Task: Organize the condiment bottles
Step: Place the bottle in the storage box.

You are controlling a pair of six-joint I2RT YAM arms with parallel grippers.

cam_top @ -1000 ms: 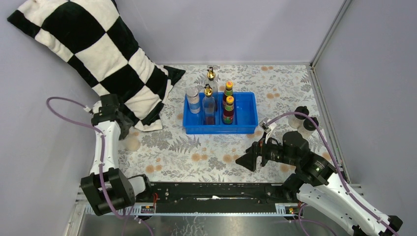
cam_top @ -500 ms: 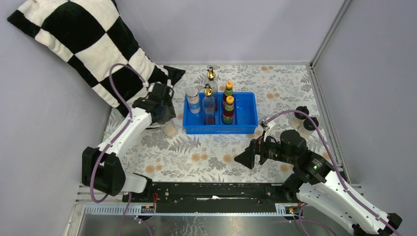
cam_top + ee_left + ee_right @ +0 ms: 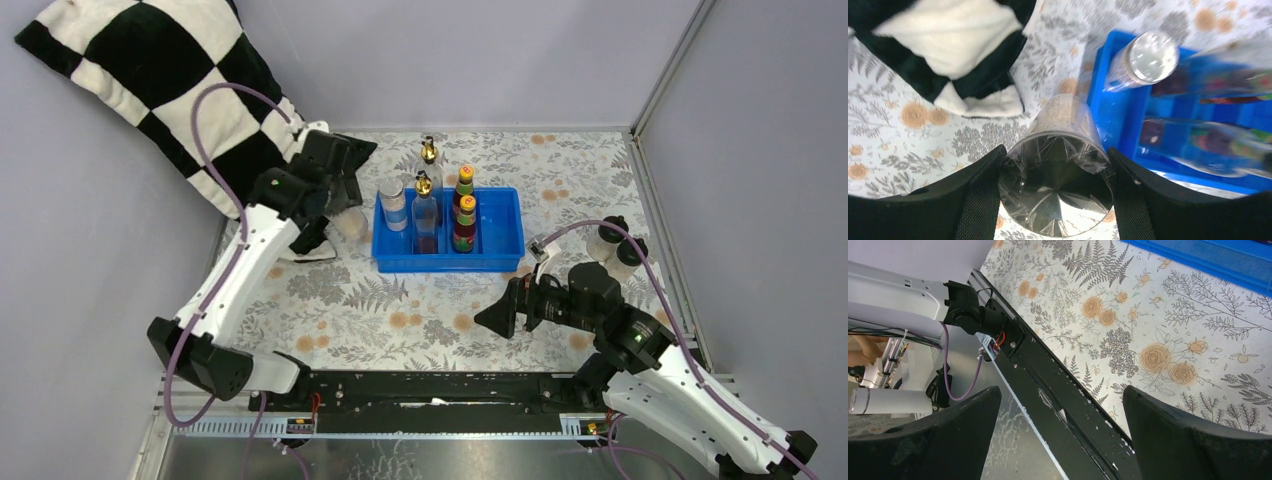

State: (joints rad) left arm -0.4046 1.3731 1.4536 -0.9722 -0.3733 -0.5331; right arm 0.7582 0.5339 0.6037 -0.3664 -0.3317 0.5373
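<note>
My left gripper is shut on a clear silver-lidded jar, fingers on both sides of the lid, held just left of the blue tray. A second silver-lidded jar stands in the tray's left part. Beside it are a gold-spouted bottle and two orange-capped dark bottles. Another gold-spouted bottle stands at the tray's back edge. Two black-capped shakers stand on the table at the right. My right gripper is open and empty, over the front of the table.
A black-and-white checked pillow leans in the back left corner, close to my left arm. Grey walls close the back and right sides. The black base rail runs under my right gripper.
My left arm swung from the pillow's lower edge to the right and back toward the tray, carrying the jar. The right arm barely moved.
</note>
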